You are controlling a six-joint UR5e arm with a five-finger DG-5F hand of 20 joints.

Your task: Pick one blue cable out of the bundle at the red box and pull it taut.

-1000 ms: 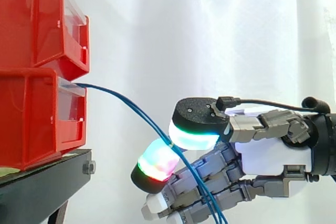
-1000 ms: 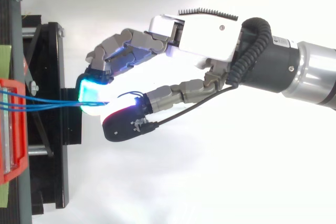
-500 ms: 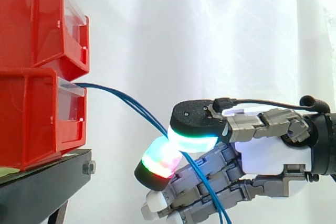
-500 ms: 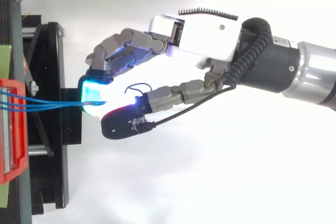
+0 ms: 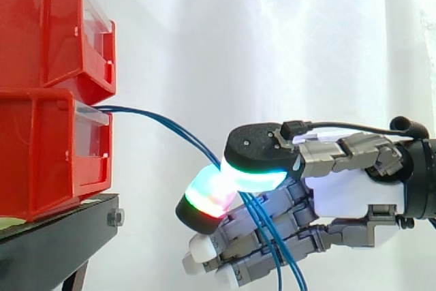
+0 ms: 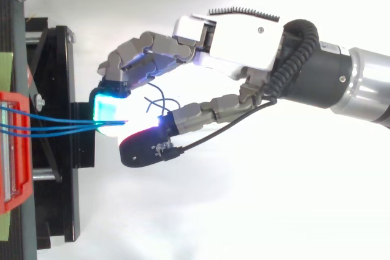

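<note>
Cables, thin and blue, droop from the red box at the left and run right into the hand, pinched between its glowing pads. They look light, limp and slick; a single strand wants gripping firmly, well clear of the box.

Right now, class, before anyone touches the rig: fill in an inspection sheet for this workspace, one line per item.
Surface: black stand, carrying the bins.
Job's things: lower red bin, with blue cables coming out of its front.
Clutter: nothing seen.
Hand: hand shut on the blue cables, its glowing pads pinching them; cannot tell how many are caught.
Cables: blue cables curve from bin to hand, not taut, then hang below the pinch.
Surroundings: upper red bin stacked on the lower; white curtain behind.
</note>
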